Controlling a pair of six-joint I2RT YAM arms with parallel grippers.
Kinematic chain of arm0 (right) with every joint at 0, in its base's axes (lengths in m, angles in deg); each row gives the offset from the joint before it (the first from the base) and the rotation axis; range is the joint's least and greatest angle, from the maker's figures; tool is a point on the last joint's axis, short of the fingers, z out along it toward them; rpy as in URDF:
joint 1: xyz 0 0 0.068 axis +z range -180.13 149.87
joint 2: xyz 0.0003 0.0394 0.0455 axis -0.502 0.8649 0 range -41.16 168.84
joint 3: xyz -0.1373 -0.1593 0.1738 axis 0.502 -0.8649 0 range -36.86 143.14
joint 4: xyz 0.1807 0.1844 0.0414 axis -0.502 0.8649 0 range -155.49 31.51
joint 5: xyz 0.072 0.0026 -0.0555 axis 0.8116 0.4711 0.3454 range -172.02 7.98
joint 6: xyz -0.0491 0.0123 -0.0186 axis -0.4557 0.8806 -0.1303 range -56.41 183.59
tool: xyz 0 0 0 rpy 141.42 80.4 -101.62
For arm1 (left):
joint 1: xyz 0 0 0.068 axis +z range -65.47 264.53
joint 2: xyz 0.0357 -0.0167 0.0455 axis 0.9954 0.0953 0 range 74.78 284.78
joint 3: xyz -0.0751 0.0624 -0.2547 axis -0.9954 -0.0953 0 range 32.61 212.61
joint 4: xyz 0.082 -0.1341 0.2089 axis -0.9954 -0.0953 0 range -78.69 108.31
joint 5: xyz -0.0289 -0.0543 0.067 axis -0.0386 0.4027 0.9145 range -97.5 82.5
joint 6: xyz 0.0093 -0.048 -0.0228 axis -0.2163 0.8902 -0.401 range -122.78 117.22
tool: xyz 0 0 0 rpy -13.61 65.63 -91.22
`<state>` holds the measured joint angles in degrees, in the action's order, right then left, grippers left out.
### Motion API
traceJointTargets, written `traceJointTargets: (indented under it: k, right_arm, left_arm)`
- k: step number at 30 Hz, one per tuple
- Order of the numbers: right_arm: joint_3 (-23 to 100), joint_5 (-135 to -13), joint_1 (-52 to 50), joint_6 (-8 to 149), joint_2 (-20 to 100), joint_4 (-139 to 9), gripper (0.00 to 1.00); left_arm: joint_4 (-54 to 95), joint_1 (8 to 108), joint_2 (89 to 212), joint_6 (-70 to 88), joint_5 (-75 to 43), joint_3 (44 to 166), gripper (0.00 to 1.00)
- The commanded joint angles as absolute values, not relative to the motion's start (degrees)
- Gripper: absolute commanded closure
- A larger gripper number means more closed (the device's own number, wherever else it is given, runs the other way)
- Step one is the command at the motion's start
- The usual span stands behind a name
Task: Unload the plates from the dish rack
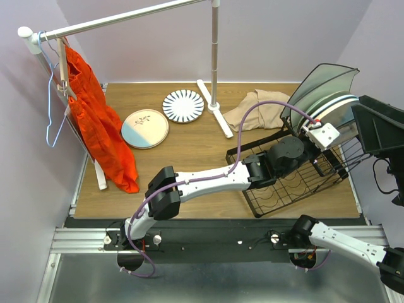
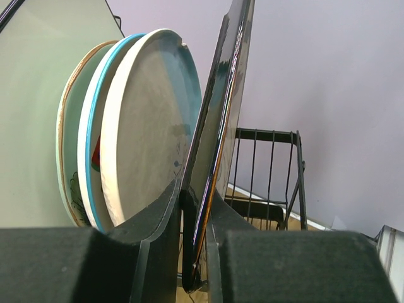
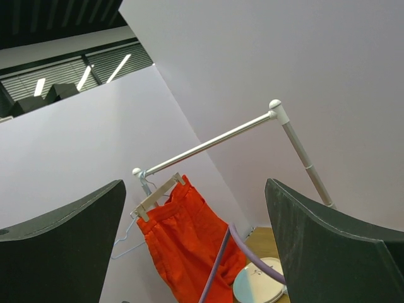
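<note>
The left gripper (image 2: 194, 211) is clamped on the lower rim of the dark plate (image 2: 222, 101), one finger on each face. The plate stands on edge between the jaws and rises up and away from them, leaning slightly right. Just left of the jaws the white plate (image 2: 148, 132) leans close against the stack behind it. Beyond, to the right, stand the upright bars of the dish rack (image 2: 265, 167). The lift probably has to follow the plate's own plane. The right gripper (image 3: 194, 189) hangs wide apart and empty, facing the clothes rail (image 3: 208, 144), so the left arm is nearer.
</note>
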<state>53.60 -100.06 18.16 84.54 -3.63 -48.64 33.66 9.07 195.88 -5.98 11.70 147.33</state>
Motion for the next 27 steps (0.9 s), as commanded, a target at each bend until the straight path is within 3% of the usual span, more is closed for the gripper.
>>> traceJointTargets:
  k: [1,27]
  right_arm:
    - [53.32,-101.79,18.21,84.34,-3.99,-48.61,0.0]
    - [54.02,-103.11,18.21,85.21,-3.46,-49.14,0.0]
  left_arm:
    - [37.38,8.07,194.49,-3.57,13.59,151.17,1.0]
    - [42.92,7.98,187.81,7.68,12.01,151.44,1.0]
